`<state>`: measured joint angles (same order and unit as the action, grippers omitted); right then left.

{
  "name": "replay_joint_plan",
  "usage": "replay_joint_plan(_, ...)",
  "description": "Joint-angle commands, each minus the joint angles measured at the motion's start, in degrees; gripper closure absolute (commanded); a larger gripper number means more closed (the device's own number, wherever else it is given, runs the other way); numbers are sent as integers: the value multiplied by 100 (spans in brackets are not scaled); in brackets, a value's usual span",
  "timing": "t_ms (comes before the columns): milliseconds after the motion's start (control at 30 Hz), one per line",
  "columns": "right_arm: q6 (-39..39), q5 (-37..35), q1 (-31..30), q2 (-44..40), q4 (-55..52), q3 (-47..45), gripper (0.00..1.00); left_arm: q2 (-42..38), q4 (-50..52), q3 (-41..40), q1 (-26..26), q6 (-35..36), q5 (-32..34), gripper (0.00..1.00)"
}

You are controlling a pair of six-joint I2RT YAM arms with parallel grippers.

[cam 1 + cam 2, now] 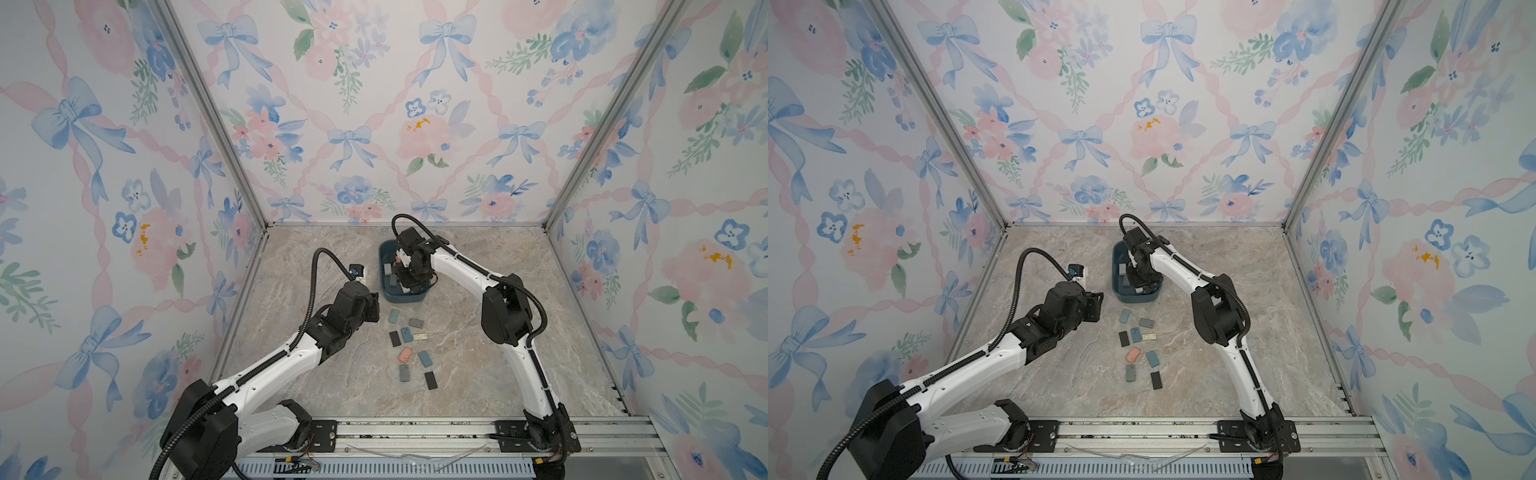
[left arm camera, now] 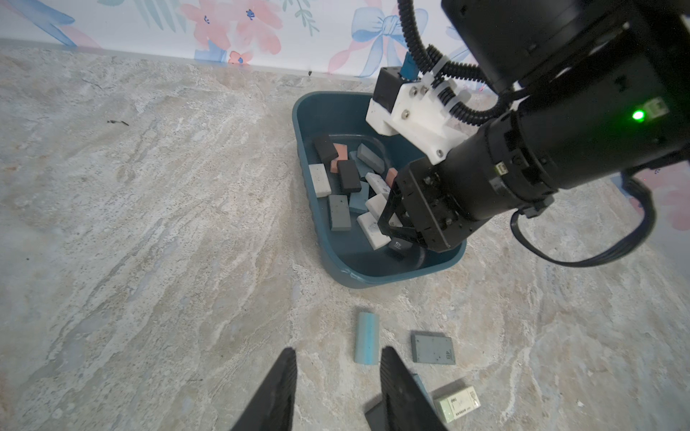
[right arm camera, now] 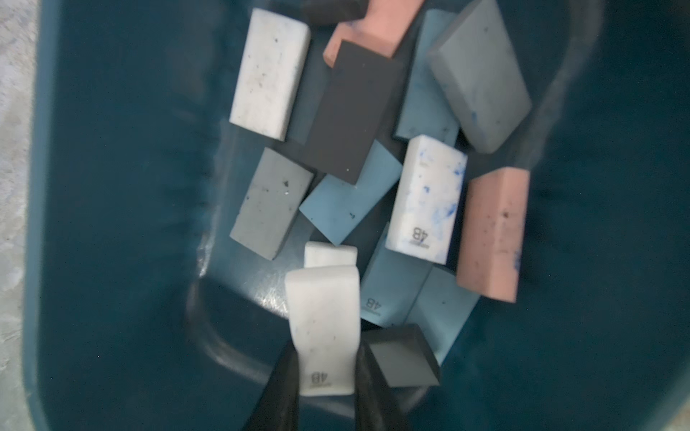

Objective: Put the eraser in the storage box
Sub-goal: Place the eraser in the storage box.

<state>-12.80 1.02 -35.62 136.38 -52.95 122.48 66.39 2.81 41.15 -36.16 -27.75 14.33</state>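
**A:** Inside the storage box [image 3: 112,186], what has the right gripper [image 3: 325,354] got?

**B:** Its fingers are pinched on a white eraser [image 3: 324,317] marked 4B, low within the walls and over a heap of other erasers. A strip of bare floor runs along one long wall. Whether the held piece touches the heap, I cannot tell.

**A:** And the box's edges?

**B:** In both top views it stands toward the back wall, apart from it. The loose erasers [image 1: 405,354] lie on the table [image 1: 478,374] near its front rim.

**A:** The left gripper [image 2: 338,350]?

**B:** Spread, with its fingers apart over bare marble, just beside a light blue eraser [image 2: 366,337]. Wide open table lies on that arm's side of the box.
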Motion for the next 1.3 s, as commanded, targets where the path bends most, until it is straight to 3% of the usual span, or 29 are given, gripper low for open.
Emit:
replay_joint_plan(0,40,-86,50,134,-165,172,76,58,-81,25,54,-47,-43,60)
replay_joint_plan(767,75,-95,46,52,-304,362,58,25,-39,16,57,-55,-22,60)
replay_joint_plan(1067,111,10,46,-695,-191,142,57,25,11,32,57,-116,-79,59)
replay_joint_plan(1267,50,65,65,-1653,452,-748,56,90,77,60,57,-143,-166,59)
